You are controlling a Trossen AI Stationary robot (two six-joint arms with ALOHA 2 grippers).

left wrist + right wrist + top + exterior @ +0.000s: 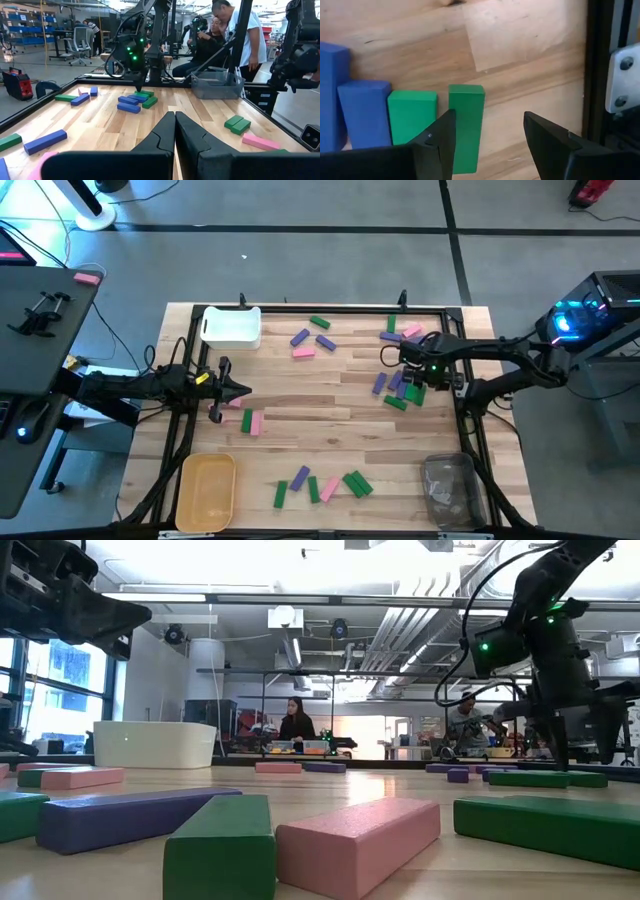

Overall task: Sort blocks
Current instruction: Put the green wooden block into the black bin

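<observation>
Green, purple and pink blocks lie flat and scattered on the wooden table [330, 405]. My right gripper [413, 375] points down, open, over a row of green and purple blocks [400, 392] near the table's right edge. In the right wrist view its fingers [490, 132] hover above the table, with one green block [466, 122] just beside one finger, then another green block [412, 117] and purple ones [365, 115]. My left gripper [236, 390] is shut and held level near the left edge, beside two pink blocks [250, 421]; its fingers [174, 131] hold nothing.
A white bin [232, 327] stands at the far left corner, a yellow bin [207, 490] at the near left and a clear bin [448, 488] at the near right. More blocks lie at the far middle [310, 338] and near middle [320, 485]. People stand beyond the table [235, 30].
</observation>
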